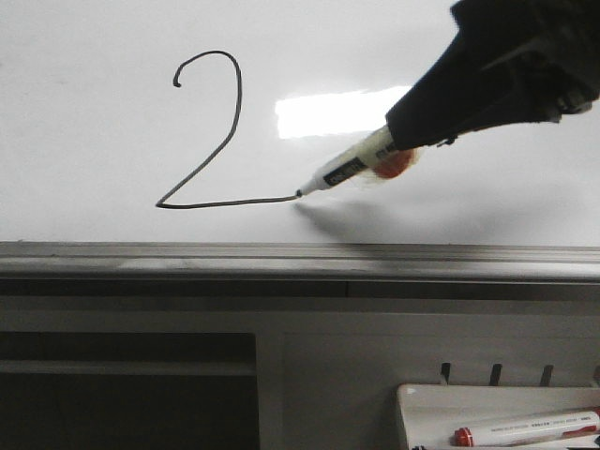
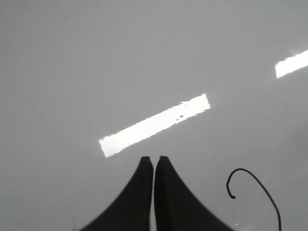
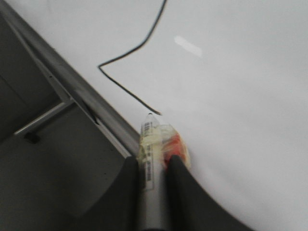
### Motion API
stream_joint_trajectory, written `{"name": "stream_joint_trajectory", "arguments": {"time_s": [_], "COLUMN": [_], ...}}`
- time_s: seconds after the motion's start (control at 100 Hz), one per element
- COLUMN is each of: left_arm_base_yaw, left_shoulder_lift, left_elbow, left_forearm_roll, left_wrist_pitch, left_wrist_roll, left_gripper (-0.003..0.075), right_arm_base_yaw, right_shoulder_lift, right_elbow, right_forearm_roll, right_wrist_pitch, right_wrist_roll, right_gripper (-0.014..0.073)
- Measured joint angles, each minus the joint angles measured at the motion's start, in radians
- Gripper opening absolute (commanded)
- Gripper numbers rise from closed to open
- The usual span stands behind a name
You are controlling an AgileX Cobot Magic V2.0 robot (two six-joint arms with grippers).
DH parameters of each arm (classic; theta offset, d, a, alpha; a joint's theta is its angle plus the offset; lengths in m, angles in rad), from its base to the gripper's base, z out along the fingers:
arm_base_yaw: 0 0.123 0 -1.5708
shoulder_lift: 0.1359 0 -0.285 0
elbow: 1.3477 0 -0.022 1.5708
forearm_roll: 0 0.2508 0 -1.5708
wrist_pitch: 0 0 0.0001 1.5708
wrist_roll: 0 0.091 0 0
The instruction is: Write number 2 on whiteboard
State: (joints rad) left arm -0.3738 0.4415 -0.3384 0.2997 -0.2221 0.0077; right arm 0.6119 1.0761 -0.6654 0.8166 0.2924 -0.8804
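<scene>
A large black number 2 point(image 1: 210, 141) is drawn on the glossy whiteboard point(image 1: 94, 112), with a curled hook, a diagonal and a flat base. My right gripper point(image 1: 403, 141) is shut on a white marker point(image 1: 352, 167), whose tip touches the right end of the base line. In the right wrist view the marker point(image 3: 151, 154) sits between the fingers, its tip at the end of the 2's base line point(image 3: 127, 89). My left gripper point(image 2: 154, 160) is shut and empty over the whiteboard point(image 2: 72, 72); the hook of the 2 point(image 2: 240, 178) shows beside it.
A grey metal rail point(image 1: 281, 255) runs along the board's lower edge. Below at the right, a small white tray point(image 1: 422, 412) holds a red-capped marker point(image 1: 525, 428). A bright rectangular light reflection point(image 1: 328, 112) lies on the board.
</scene>
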Motion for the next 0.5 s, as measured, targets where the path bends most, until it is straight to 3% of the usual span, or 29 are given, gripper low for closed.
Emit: {"name": "stream_joint_trajectory", "arguments": {"time_s": [0.2, 0.27, 0.39, 0.5], "left_arm_base_yaw": [-0.106, -0.174, -0.289, -0.354], "left_shoulder_lift": [0.015, 0.051, 0.154, 0.268], "left_elbow": [0.0, 0.0, 0.0, 0.0], "left_forearm_roll": [0.395, 0.521, 0.637, 0.66], "left_wrist_pitch": [-0.038, -0.056, -0.058, -0.056], "left_wrist_roll": [-0.1, -0.155, -0.194, -0.204], "left_gripper": [0.0017, 0.0106, 0.0339, 0.0395], "right_arm_base_yaw": [0.11, 0.115, 0.115, 0.115], "right_shoulder_lift": [-0.051, -0.039, -0.001, 0.02], "right_elbow": [-0.076, -0.097, -0.132, -0.165], "right_forearm_roll": [0.0, 0.0, -0.002, -0.006], "right_wrist_pitch": [0.076, 0.087, 0.128, 0.175], "right_wrist_roll": [-0.002, -0.002, -0.002, -0.002], "right_gripper": [-0.005, -0.005, -0.005, -0.005]}}
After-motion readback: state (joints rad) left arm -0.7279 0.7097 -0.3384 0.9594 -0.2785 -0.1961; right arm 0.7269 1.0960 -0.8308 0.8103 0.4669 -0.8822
